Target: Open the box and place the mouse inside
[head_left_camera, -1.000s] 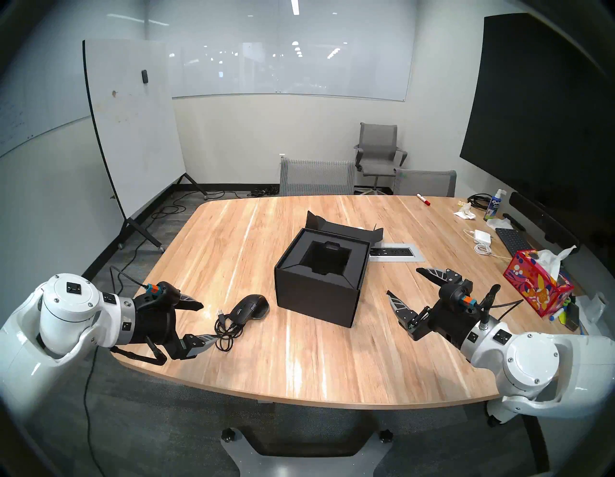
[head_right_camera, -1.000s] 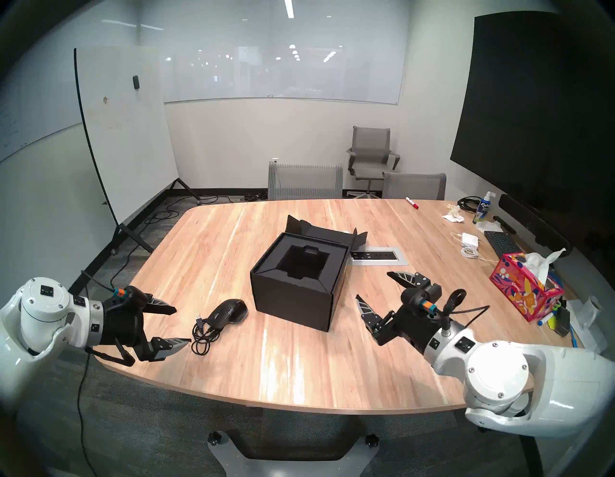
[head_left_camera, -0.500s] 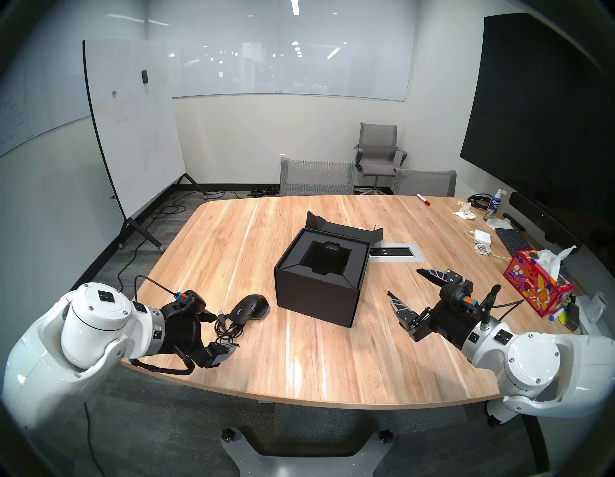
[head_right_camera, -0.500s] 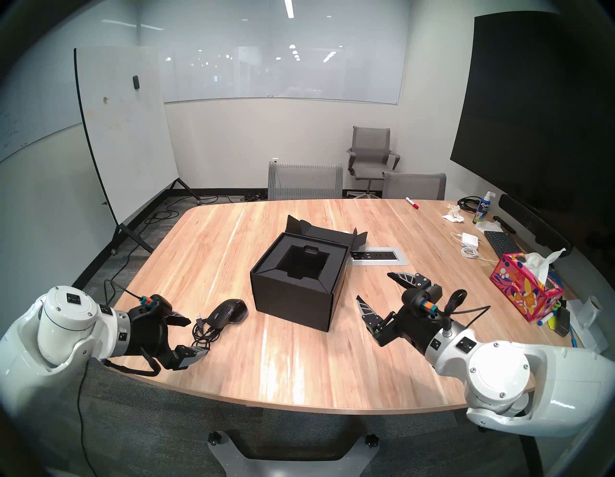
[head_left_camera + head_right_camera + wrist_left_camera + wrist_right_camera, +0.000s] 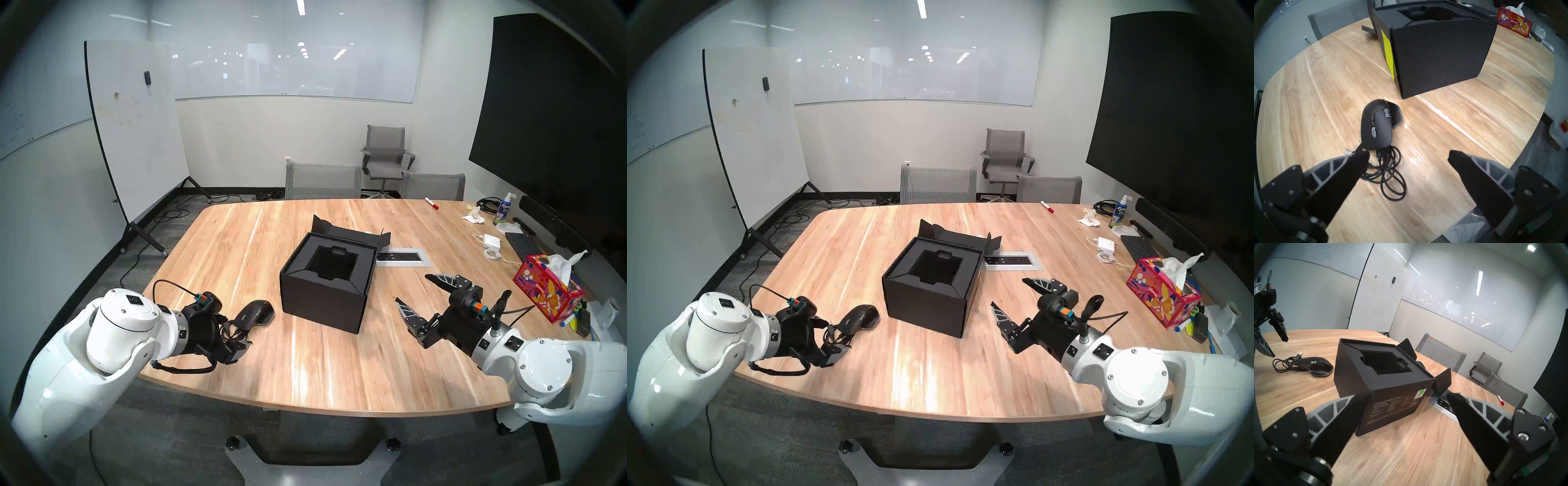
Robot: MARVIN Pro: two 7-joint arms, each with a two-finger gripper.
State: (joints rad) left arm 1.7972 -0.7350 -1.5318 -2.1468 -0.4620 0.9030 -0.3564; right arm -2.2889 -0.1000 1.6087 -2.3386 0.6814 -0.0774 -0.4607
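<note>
On the wooden table (image 5: 322,373), just left of the open box (image 5: 325,288), our mouse (image 5: 1377,123) lies before our wide-open left gripper (image 5: 1408,157); we judge it light, rigid and smooth, best pinched across its flanks, cable (image 5: 1390,178) trailing.

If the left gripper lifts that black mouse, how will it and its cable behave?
The mouse looks rigid, with sloping sides the fingers may slide off. Its thin coiled cable looks floppy and will probably dangle below the mouse.
</note>
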